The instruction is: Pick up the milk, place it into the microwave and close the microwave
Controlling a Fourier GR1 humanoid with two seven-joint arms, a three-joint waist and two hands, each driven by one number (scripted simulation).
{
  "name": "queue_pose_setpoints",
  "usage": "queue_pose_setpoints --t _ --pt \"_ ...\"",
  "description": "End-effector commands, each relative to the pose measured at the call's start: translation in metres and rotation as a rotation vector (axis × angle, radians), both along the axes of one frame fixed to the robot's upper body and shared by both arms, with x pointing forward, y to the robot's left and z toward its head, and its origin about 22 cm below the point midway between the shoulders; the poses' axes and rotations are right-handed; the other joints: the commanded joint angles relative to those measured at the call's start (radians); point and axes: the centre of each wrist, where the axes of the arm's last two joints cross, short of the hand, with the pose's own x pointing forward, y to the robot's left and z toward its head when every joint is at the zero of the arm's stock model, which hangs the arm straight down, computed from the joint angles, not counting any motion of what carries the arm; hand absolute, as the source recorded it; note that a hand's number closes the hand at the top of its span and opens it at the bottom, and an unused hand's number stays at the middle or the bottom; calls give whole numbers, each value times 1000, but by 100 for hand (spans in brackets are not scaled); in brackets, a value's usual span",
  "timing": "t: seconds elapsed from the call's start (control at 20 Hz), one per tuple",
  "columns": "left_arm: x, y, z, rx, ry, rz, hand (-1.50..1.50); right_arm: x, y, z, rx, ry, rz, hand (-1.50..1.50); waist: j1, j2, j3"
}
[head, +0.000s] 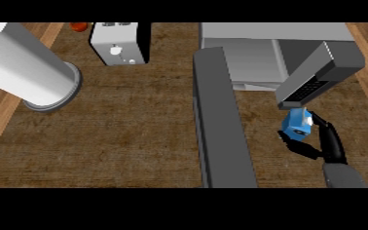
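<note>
One milk carton - blue with a white cap - is near the right edge of the counter. One hand is in view, the right hand, and its black fingers and thumb are curled around the carton. I cannot tell if the carton touches the counter. One microwave stands at the far right corner, with its door open to the left of the carton. At the far edge stand one white box and one small red object. One white cylinder is at the left edge.
</note>
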Motion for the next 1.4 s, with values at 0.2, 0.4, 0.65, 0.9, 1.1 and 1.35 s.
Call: queue_pose_setpoints --t 0.2,0.4,0.65,0.9,1.1,1.35 --pt "10 1 -9 -24 0 -3 -150 17 -2 -5 -106 1 23 150 -1 7 3" --pt "-2 8 -6 -12 -16 -41 -150 30 27 -11 -102 -5 134 150 30 11 5" --pt "0 5 -14 -30 -18 -48 -150 38 48 -15 -12 -77 212 150 37 16 6" --pt "0 4 -12 -38 -10 -52 -150 45 72 -16 22 -129 308 150 24 12 5" --pt "-3 7 -5 -41 -1 -15 -150 58 80 -6 143 -135 455 150 6 3 3" --pt "1 19 -14 -34 14 5 -150 92 94 27 83 -209 464 150 -16 -2 0"
